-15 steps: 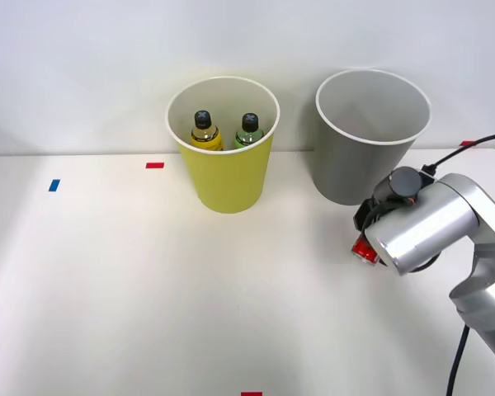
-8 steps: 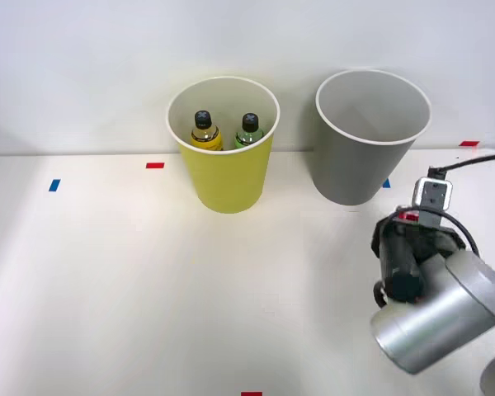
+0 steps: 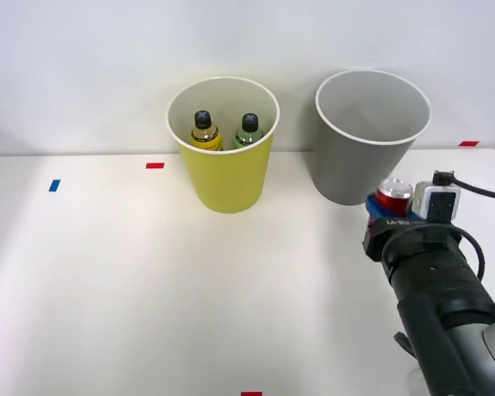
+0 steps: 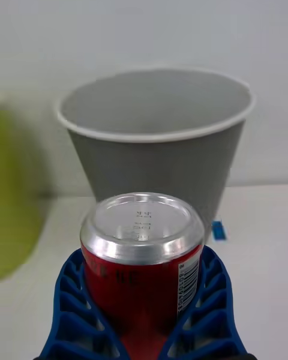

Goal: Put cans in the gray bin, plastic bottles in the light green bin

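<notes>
Swinging round since the earlier frame, the right arm now points away from the camera toward the bins, and the red can stands upright at its tip instead of being tucked under the wrist. From the front, the can sits just before the gray bin, below its rim. Both plastic bottles, the yellow bottle and the green bottle, already stand inside the light green bin, side by side.

From the wrist, the right gripper has its jaws pinching the can's red body from both sides, blue ribbed fingers hugging it, spread only as wide as the can. Its silver top faces up, and the gray bin's wall rises directly behind it.

To do this step well, I judge the arm should lift until the can's base clears the white rim, carry it over the middle of the opening, then release.
</notes>
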Robot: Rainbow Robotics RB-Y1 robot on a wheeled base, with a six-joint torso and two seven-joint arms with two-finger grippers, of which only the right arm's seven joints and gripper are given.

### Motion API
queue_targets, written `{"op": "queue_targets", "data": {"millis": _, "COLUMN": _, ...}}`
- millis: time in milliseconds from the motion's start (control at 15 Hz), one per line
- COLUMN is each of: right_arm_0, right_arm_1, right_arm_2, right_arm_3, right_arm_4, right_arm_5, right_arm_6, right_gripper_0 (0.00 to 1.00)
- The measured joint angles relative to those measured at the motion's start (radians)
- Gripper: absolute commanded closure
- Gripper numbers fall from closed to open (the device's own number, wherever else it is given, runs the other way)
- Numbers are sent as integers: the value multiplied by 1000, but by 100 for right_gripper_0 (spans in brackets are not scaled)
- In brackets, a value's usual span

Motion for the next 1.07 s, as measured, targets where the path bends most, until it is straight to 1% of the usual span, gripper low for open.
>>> {"op": "queue_targets", "data": {"millis": 133, "right_arm_0": 18, "right_arm_1": 12, "right_arm_2": -70, "right_arm_3": -1, "right_arm_4": 9, "right_arm_5": -181, "right_arm_6": -86, "right_gripper_0": 100}}
{"op": "queue_targets", "data": {"millis": 267, "right_arm_0": 8, "right_arm_1": 40, "right_arm_2": -142, "right_arm_3": -2, "right_arm_4": 11, "right_arm_5": -336, "right_arm_6": -159, "right_gripper_0": 100}}
{"op": "queue_targets", "data": {"millis": 333, "right_arm_0": -11, "right_arm_1": 59, "right_arm_2": -169, "right_arm_3": -2, "right_arm_4": 4, "right_arm_5": -379, "right_arm_6": -180, "right_gripper_0": 100}}
{"op": "queue_targets", "data": {"millis": 467, "right_arm_0": -92, "right_arm_1": 89, "right_arm_2": -197, "right_arm_3": 0, "right_arm_4": -74, "right_arm_5": -404, "right_arm_6": -178, "right_gripper_0": 100}}
{"op": "queue_targets", "data": {"millis": 600, "right_arm_0": -190, "right_arm_1": 105, "right_arm_2": -219, "right_arm_3": 30, "right_arm_4": -96, "right_arm_5": -410, "right_arm_6": -171, "right_gripper_0": 100}}
{"op": "queue_targets", "data": {"millis": 733, "right_arm_0": -287, "right_arm_1": 121, "right_arm_2": -245, "right_arm_3": 144, "right_arm_4": -99, "right_arm_5": -429, "right_arm_6": -168, "right_gripper_0": 100}}
{"op": "queue_targets", "data": {"millis": 867, "right_arm_0": -367, "right_arm_1": 143, "right_arm_2": -289, "right_arm_3": 287, "right_arm_4": -95, "right_arm_5": -489, "right_arm_6": -162, "right_gripper_0": 100}}
{"op": "queue_targets", "data": {"millis": 1067, "right_arm_0": -483, "right_arm_1": 152, "right_arm_2": -339, "right_arm_3": 471, "right_arm_4": -61, "right_arm_5": -553, "right_arm_6": -149, "right_gripper_0": 100}}
